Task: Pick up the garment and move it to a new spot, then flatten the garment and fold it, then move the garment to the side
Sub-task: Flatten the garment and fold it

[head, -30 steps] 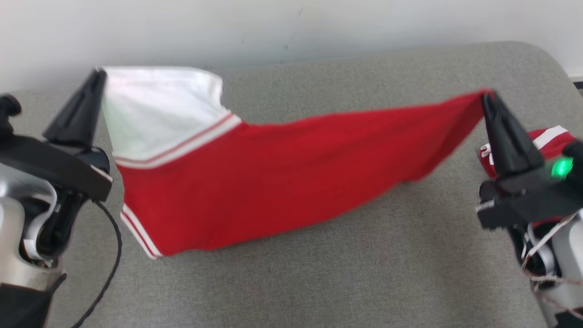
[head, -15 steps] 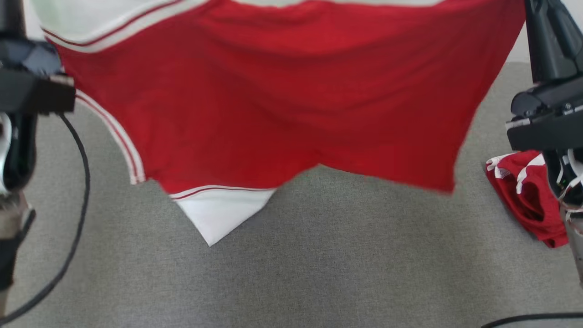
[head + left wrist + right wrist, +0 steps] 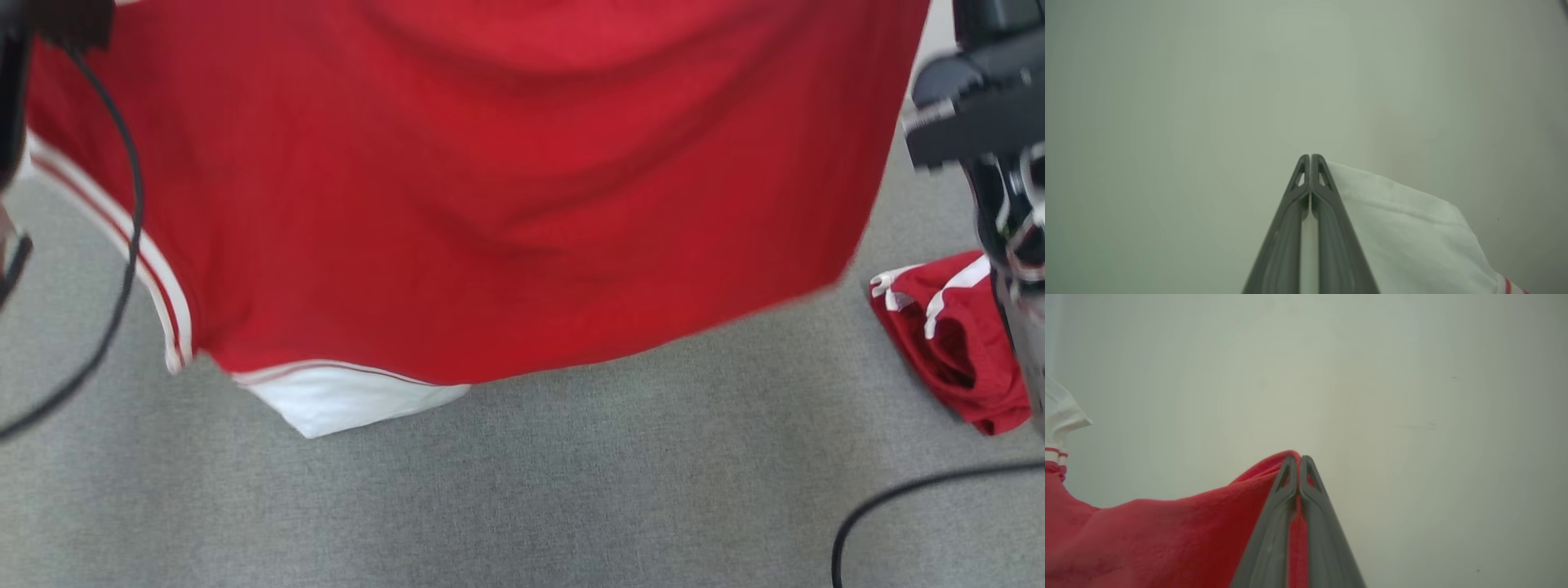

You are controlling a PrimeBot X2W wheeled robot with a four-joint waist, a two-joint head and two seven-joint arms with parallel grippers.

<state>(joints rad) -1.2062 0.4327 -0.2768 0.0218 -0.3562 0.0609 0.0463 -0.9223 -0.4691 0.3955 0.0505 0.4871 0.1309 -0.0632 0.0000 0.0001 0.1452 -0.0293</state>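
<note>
Red garment lifted, my left pincer and right pincer both clamped on it; flattening, folding, shifting aside remain.

Red garment with white-striped trim, hanging spread above grey surface

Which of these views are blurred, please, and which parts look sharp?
Head view: the garment is motion-smeared along its lower hem, while the grey surface is crisp. Left wrist view: the left gripper is sharp against an evenly lit wall. Right wrist view: the right gripper is sharp; the near cloth at lower left is soft.
</note>
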